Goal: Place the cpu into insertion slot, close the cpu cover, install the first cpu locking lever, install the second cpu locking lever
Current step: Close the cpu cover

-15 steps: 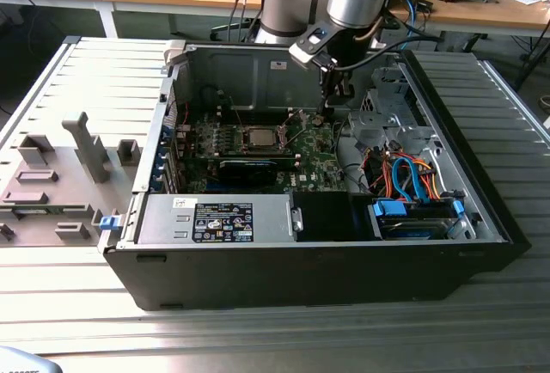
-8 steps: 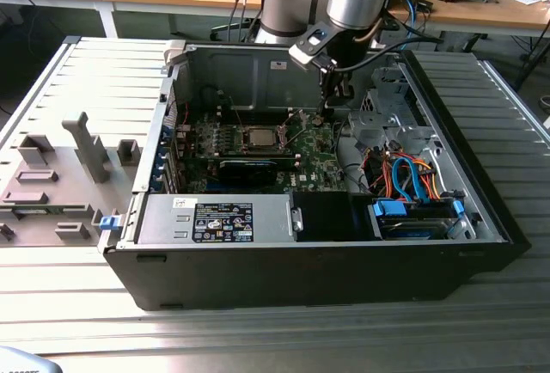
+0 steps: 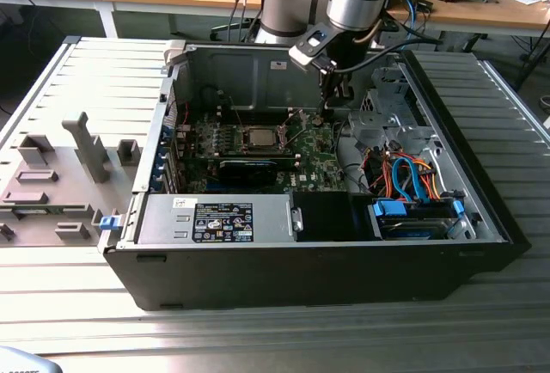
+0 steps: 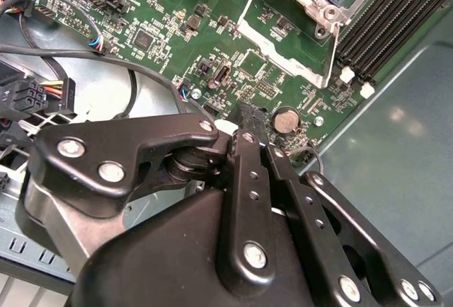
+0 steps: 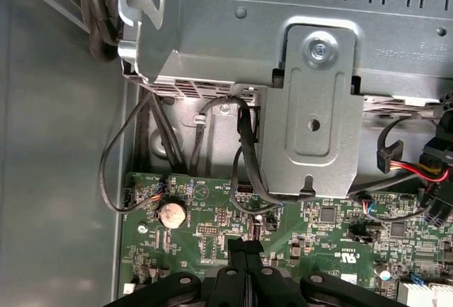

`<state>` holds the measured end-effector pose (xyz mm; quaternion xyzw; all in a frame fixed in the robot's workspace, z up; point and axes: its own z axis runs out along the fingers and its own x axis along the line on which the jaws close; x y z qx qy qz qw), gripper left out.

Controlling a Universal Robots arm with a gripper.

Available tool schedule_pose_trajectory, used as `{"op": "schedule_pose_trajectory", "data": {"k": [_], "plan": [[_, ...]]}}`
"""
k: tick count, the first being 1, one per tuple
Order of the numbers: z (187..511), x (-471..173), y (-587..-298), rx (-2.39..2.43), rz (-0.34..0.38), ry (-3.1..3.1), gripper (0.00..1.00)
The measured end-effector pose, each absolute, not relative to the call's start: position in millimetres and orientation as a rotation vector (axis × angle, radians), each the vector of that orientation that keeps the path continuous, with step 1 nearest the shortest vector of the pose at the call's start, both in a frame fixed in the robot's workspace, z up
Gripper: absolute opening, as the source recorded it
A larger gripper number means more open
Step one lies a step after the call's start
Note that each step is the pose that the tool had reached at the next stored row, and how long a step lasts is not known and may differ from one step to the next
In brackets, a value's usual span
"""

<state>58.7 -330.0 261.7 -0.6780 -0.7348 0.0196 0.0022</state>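
Hanging gripper, seemingly closed, near cpu.

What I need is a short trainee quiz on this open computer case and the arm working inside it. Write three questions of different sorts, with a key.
1. True or false: in the exterior view, the gripper hangs directly over the cpu.
2. Multiple choice: in the first wrist view, which round part sits on the green board near the gripper's tips? A) coin cell battery B) cooling fan C) camera lens
3. Fill in: the gripper's fingers are ___ (open or shut).

Key: 1. False; it is off to the exterior view's right of the cpu, low over the board. 2. A. 3. Shut.
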Motion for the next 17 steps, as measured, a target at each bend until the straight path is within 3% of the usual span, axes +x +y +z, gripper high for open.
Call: {"op": "schedule_pose_trajectory", "data": {"k": [17], "plan": [[257.1, 58.6, -329.9, -2.127, 0.061, -2.305, 0.11]]}}
